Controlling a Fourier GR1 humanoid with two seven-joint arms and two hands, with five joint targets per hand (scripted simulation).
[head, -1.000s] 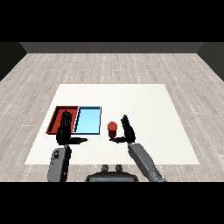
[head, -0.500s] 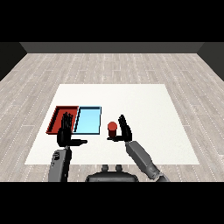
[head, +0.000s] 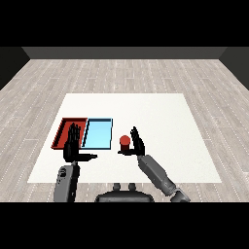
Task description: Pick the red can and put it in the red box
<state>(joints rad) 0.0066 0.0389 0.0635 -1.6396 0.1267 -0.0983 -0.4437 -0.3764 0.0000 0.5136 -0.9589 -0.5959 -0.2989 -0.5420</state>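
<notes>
The red can (head: 125, 142) stands upright on the white table, just right of the light blue tray (head: 97, 133). My right hand (head: 136, 142) is beside the can on its right, fingers straight and upright, thumb reaching under the can's near side; it touches or nearly touches the can. The red tray (head: 63, 128) lies at the left, next to the blue one. My left hand (head: 72, 146) is raised in front of the red tray's near right corner, fingers straight up, thumb pointing right, holding nothing.
The white table (head: 146, 112) stretches well beyond the trays to the back and right. A wooden floor (head: 44, 82) surrounds it.
My right hand has shifted slightly left, closing in on the red can. The left hand, the can and the trays have stayed put.
</notes>
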